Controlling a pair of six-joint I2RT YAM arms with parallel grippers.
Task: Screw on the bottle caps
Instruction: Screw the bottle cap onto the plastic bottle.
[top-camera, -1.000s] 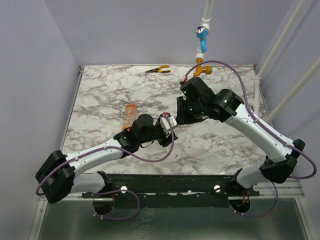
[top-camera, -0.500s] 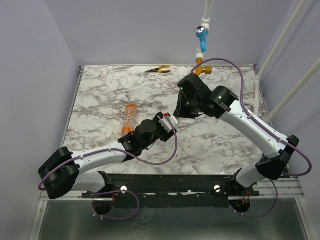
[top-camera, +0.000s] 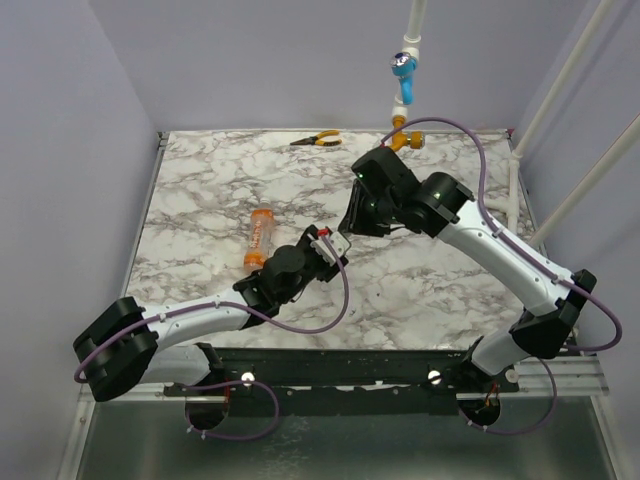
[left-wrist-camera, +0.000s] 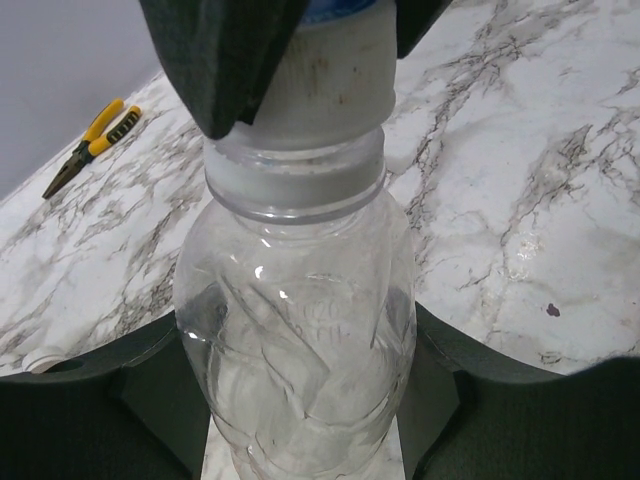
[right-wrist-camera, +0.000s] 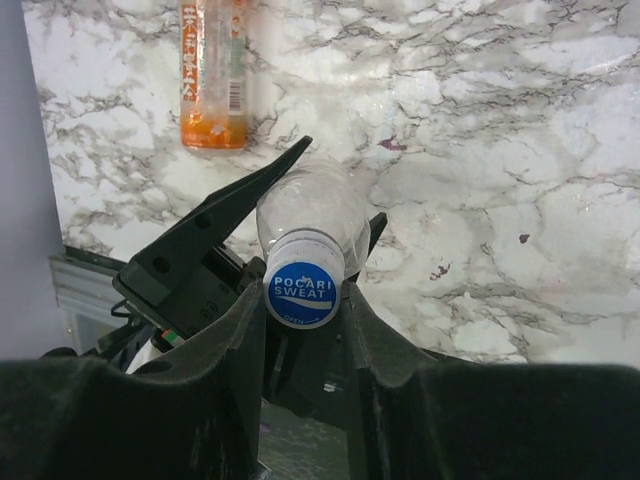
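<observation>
- Marble-patterned surface, pale violet walls.
- Left tool grips the clear bottle; right tool pinches its blue cap, which reads "POCARI SWEAT".
- Orange bottle lies on the surface, its label unreadable.

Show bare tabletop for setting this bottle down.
Bare marble: back left between pliers and orange bottle; front right between right arm and near edge. Crowded centre: left hand holds the clear bottle, right hand its blue cap.
</observation>
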